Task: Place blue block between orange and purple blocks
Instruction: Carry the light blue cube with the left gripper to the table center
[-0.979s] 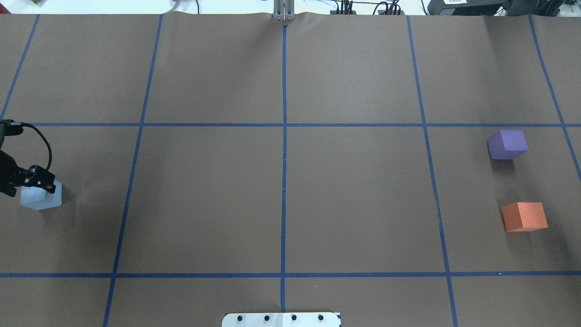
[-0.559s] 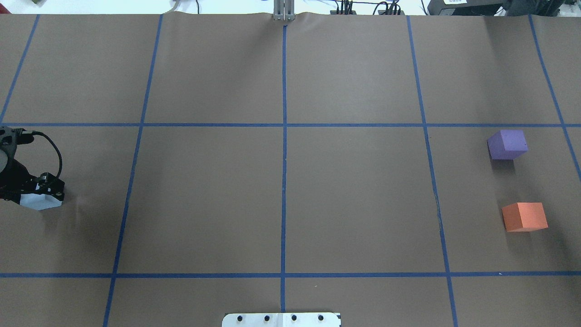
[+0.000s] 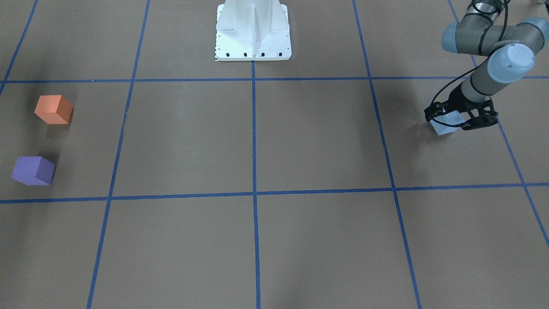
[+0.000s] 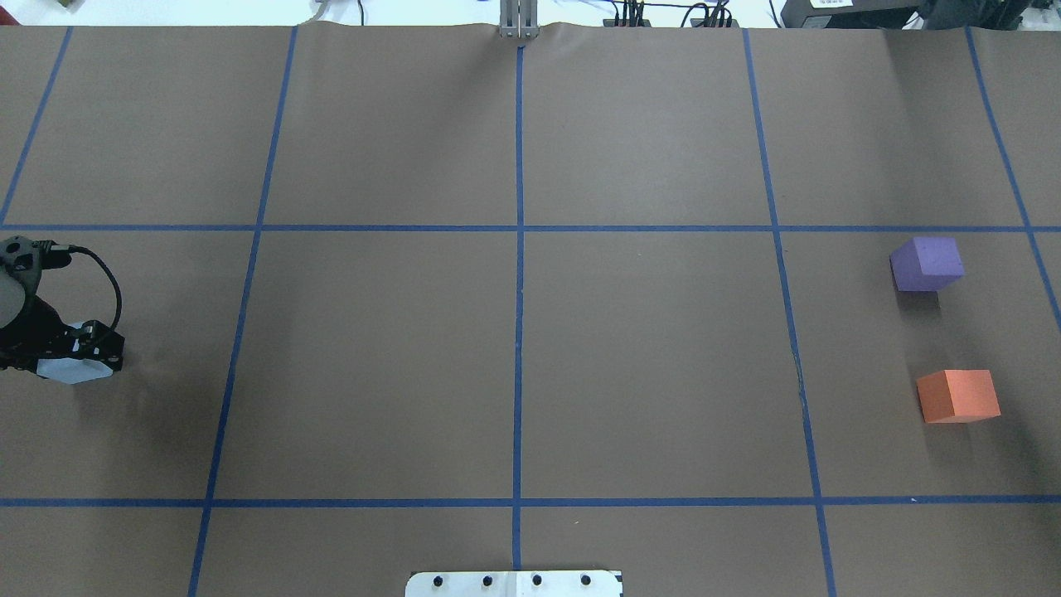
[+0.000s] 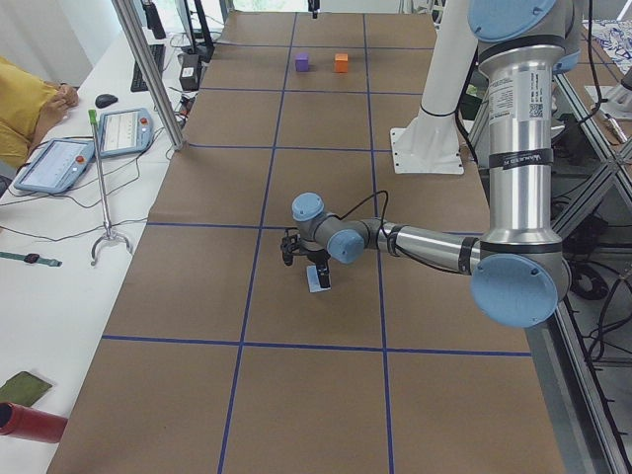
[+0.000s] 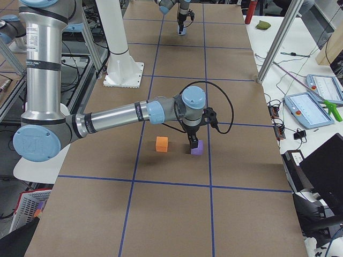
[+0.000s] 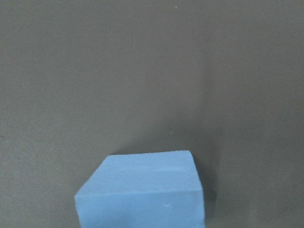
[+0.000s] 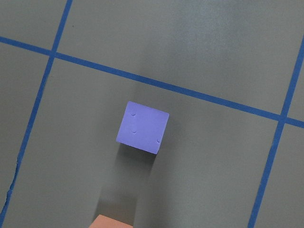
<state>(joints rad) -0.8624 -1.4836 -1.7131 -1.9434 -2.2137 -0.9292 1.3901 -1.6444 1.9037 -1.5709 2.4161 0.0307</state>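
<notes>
The light blue block [image 4: 73,371] sits on the table at the far left, and fills the bottom of the left wrist view [image 7: 142,190]. My left gripper [image 4: 83,348] is low over it, fingers apart on either side of the block [image 3: 444,127], open. The purple block [image 4: 927,263] and the orange block [image 4: 958,395] stand apart at the far right, with a gap between them. The right wrist view looks down on the purple block [image 8: 142,127] and the orange block's edge [image 8: 111,222]. My right gripper [image 6: 193,142] shows only in the exterior right view and at the top edge of the exterior left view; I cannot tell its state.
Brown paper with blue tape grid lines [image 4: 518,249] covers the table. The white robot base plate [image 3: 253,30] stands at mid-table on the robot's side. Tablets, a red bottle and an operator's arm are off the table to the side.
My left gripper has come down and shifted a little to the right over the blue block, now covering more of it. The purple and orange blocks have not moved.
</notes>
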